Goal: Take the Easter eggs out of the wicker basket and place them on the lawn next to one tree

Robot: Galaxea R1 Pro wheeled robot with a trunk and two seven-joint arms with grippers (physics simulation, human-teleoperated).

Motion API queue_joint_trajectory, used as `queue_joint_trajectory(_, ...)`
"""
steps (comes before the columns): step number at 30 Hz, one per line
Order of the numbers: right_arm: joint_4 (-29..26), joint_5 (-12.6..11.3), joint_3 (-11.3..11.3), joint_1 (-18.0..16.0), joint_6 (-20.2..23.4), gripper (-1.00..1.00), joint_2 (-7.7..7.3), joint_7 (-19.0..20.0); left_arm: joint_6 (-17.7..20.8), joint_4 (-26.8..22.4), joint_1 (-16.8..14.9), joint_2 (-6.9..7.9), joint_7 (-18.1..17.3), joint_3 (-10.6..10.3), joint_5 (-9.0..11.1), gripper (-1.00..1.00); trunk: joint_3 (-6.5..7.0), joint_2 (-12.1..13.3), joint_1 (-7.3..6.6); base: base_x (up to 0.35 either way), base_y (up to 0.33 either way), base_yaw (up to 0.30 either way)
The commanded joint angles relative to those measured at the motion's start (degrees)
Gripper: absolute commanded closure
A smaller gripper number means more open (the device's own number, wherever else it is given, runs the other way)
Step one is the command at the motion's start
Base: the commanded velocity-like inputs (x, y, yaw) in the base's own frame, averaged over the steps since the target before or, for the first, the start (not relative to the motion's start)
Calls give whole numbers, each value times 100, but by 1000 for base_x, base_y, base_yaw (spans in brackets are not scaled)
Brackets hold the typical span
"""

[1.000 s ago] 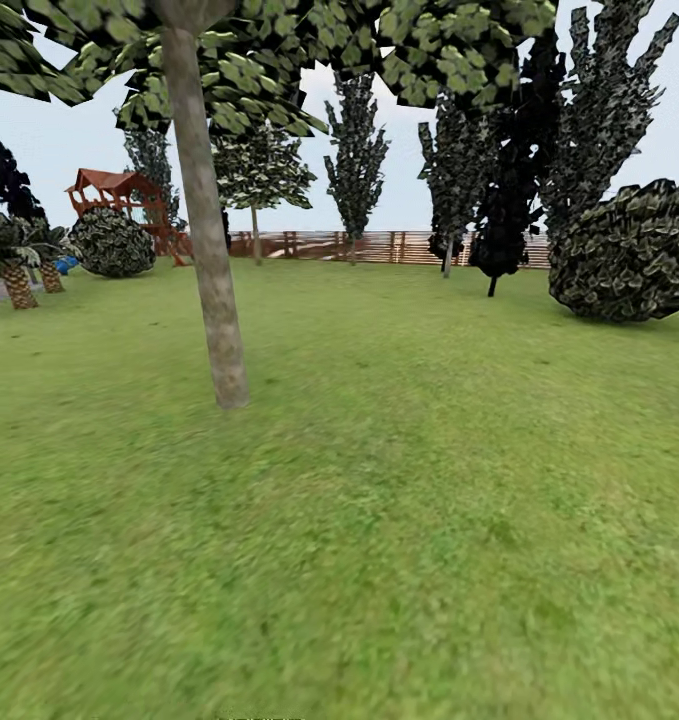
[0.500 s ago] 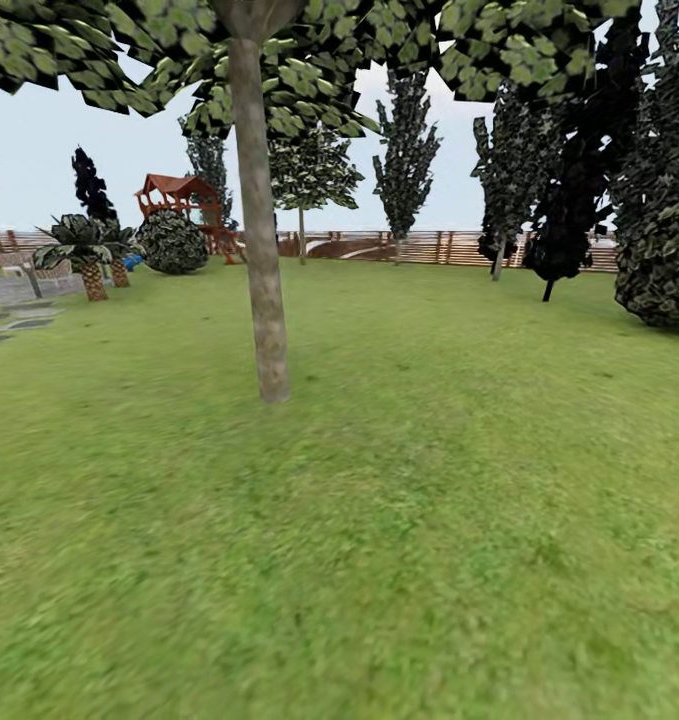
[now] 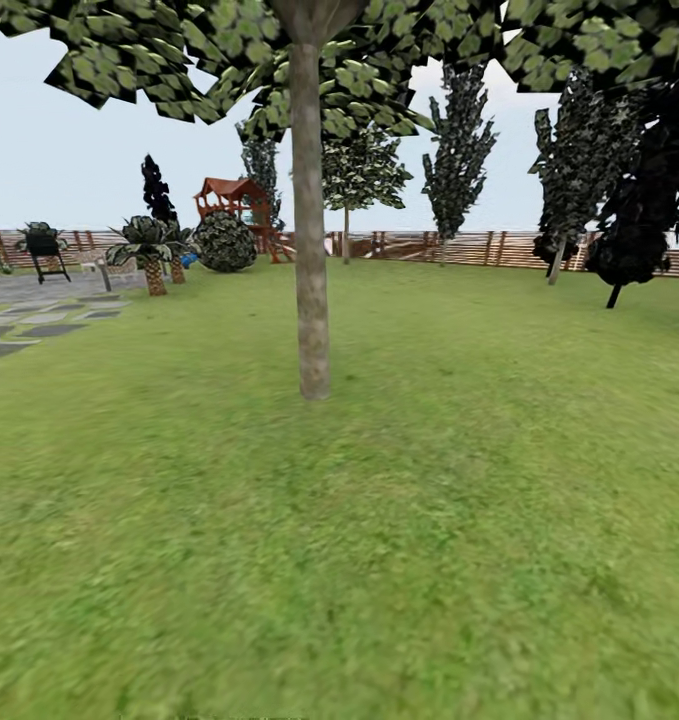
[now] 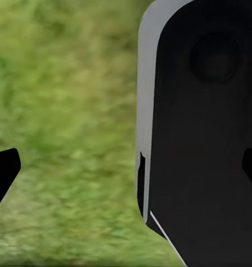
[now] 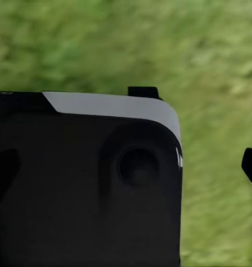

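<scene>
- Lawn spreads wide before me; I see the tree standing straight ahead, its pale trunk upright in the grass.
- Behind it a fence closes the garden, with a playset, a round bush and palms to the left.
- Grey paving lies far left; black trees stand right.
- Left jaws and right jaws: black fingertips over grass, a dark robot housing between; whether they are open I cannot tell.
</scene>
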Motion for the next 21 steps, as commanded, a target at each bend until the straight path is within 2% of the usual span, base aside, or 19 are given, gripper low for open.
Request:
queue_joint_trajectory(1, 4, 1, 4, -3, -17, -100, -2, -5, 1, -6, 0, 0, 0, 0, 2, -100, -5, -3, 0, 0, 0, 293)
queue_joint_trajectory(9, 1, 1, 4, -3, -1, -100, -10, -8, -1, -6, 0, -2, 0, 0, 4, -100, -5, -3, 0, 0, 0, 278)
queue_joint_trajectory(17, -5, 1, 4, -3, 23, -100, -40, 20, -1, -6, 0, 0, 0, 0, 4, -100, -5, -3, 0, 0, 0, 41)
queue_joint_trajectory(21, -4, 1, 4, -3, 27, -100, -26, 4, -2, -4, -2, -2, 0, 0, 5, -100, -5, -3, 0, 0, 0, 233)
